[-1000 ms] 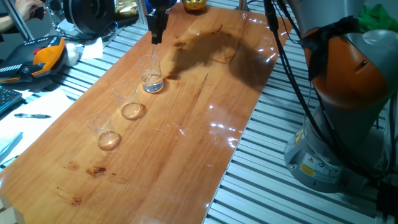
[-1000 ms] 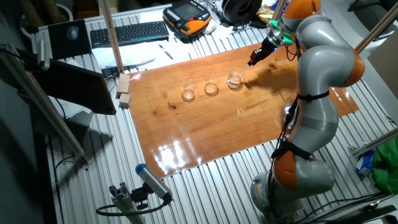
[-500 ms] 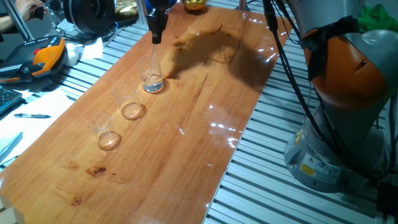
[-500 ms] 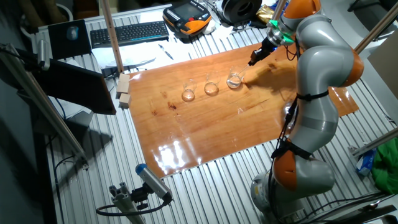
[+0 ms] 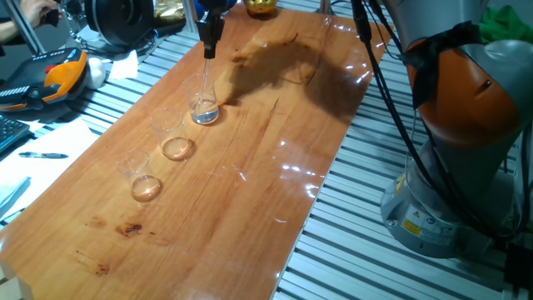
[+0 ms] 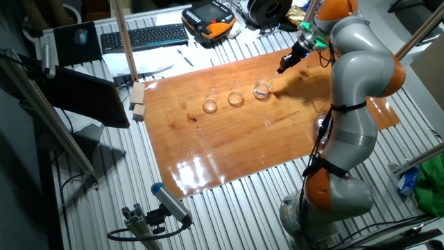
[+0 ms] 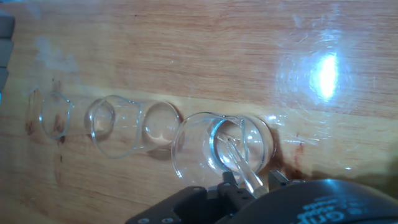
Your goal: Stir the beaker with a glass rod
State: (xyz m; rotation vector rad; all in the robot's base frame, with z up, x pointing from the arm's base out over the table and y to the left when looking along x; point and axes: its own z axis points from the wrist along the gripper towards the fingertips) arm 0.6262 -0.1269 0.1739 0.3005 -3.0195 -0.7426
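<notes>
**Glass rod standing in the end beaker, gripper above it**

Clear glass rod (image 7: 239,163) runs from the gripper (image 7: 247,182) at the bottom edge of the hand view down into the beaker (image 7: 217,149); its lower end sits inside the rim, near the silvery bottom. Fingers pinched tight on the rod's upper end, no gap visible beside it.

One fixed view: gripper (image 5: 208,48) at upper centre-left of the frame, pointing down, with the rod (image 5: 206,79) as a faint pale line dropping from it into the beaker (image 5: 204,102). Beaker upright on the wooden tabletop (image 5: 250,183), colourless base bright against the wood.

Row of three beakers runs diagonally toward the lower left of that frame: task beaker at the upper end, then the middle beaker (image 5: 172,137) with an amber-looking bottom, then the far beaker (image 5: 141,177), same tint. All upright, apart from each other, none touching.

Other fixed view: the row lies left to right at upper centre, the beaker (image 6: 261,88) at the right end, gripper (image 6: 282,67) just up and right of it. Rod just a thin pale line here. Arm (image 6: 354,90), grey with orange joints, rises from the lower right of the frame and arcs over the table's right side.

Off the board, upper left of the other fixed view: black keyboard (image 6: 144,36); two small wooden blocks (image 6: 139,101) at the board's left edge
</notes>
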